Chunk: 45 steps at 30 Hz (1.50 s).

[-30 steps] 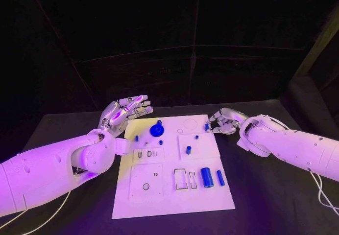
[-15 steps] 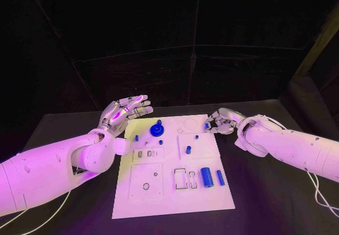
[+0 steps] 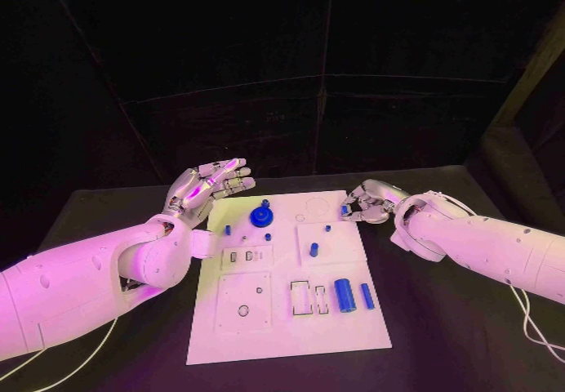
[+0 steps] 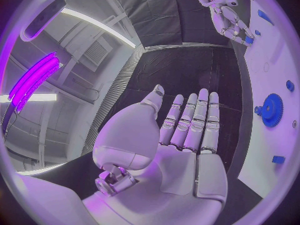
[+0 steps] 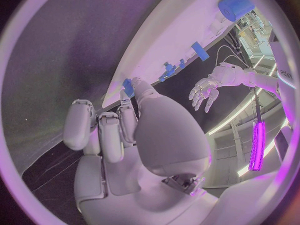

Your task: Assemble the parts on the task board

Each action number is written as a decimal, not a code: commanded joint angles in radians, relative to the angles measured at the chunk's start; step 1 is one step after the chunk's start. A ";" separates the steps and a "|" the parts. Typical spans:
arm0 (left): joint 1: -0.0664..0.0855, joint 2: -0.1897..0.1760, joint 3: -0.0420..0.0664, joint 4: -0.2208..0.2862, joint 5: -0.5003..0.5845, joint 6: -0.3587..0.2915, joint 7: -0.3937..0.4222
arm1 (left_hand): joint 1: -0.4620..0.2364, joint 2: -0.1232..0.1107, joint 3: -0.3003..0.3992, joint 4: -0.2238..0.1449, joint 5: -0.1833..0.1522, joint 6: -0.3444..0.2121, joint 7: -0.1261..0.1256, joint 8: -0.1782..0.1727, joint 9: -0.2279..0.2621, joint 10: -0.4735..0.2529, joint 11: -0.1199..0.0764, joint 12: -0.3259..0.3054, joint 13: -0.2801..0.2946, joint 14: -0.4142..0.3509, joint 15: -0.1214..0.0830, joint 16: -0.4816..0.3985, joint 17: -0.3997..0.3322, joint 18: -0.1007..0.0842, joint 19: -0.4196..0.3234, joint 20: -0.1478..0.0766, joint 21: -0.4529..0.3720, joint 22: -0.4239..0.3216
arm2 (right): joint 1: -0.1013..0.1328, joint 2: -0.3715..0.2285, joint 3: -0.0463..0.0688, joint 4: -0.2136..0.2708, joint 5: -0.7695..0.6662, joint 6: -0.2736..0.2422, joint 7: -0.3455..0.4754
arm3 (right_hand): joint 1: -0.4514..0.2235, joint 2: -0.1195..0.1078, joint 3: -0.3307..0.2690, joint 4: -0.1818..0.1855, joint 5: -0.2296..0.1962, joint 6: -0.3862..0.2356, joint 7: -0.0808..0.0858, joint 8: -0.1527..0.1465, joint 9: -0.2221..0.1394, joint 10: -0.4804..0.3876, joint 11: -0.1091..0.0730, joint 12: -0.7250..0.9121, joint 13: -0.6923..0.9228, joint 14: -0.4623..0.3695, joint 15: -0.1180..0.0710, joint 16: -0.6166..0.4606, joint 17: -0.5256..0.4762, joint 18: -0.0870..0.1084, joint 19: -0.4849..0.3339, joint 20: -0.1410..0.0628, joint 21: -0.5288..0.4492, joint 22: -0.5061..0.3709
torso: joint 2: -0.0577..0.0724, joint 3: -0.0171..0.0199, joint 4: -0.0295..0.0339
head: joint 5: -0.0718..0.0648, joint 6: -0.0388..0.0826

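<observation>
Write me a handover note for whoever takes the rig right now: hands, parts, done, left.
Left hand: open, fingers spread, raised off the far left corner of the task board, holding nothing.
Right hand: at the board's far right edge, fingertips pinching a small blue part.
On the board: blue gear at the far middle, large blue cylinder and slimmer blue bar lying near right, small blue pieces between.
Done: cannot tell.
Left: place the pinched part; several slots look empty.

Right hand at the task board's upper right edge: fingers cover most of a small blue part, grip can't be confirmed. Blue cylinder cut off at the right wrist view's upper right rim. Board slots too small to read.
</observation>
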 commanded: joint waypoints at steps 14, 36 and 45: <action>0.002 -0.006 0.001 0.010 0.001 0.012 -0.002 | 0.002 0.007 0.000 -0.003 0.003 0.005 0.068 -0.005 0.000 0.004 0.002 -0.005 -0.001 0.005 -0.002 -0.007 -0.002 0.016 0.007 -0.001 0.002 -0.002 | 0.000 -0.020 0.000 0.056 0.000 -0.142 0.015 | 0.000 0.035 0.036 -0.012 -0.014 0.064 -0.026 0.022 0.007 0.019 -0.023 0.019 0.070 0.094 -0.025 0.011 0.208 -0.027 0.029 -0.021 0.026 0.048 | -0.001 -0.0010 -0.0014 | -0.010 0.003; 0.007 0.008 0.001 -0.025 0.073 0.009 0.002 | -0.002 0.007 -0.001 -0.002 0.002 0.005 0.068 -0.006 0.000 0.004 0.002 -0.006 -0.001 0.006 -0.002 -0.008 -0.002 0.016 0.007 -0.001 0.002 -0.003 | 0.009 0.119 0.000 0.275 -0.089 -0.124 -0.250 | -0.031 0.043 0.048 -0.003 0.006 0.061 -0.028 0.011 0.002 0.016 -0.026 0.011 0.066 0.093 -0.026 0.008 0.202 -0.029 0.035 -0.024 0.030 0.056 | -0.040 -0.0324 0.0187 | 0.037 -0.044; 0.011 0.006 0.001 -0.024 0.076 0.008 0.004 | -0.002 0.007 -0.001 -0.002 0.002 0.005 0.068 -0.006 0.000 0.004 0.002 -0.006 -0.001 0.006 -0.002 -0.008 -0.002 0.016 0.007 -0.001 0.002 -0.003 | 0.006 0.218 -0.036 0.237 -0.169 -0.072 -0.271 | -0.033 0.044 0.048 -0.002 0.007 0.061 -0.028 0.010 0.002 0.013 -0.026 0.007 0.062 0.092 -0.026 0.008 0.201 -0.029 0.037 -0.024 0.031 0.060 | -0.043 -0.0432 0.0311 | 0.039 -0.060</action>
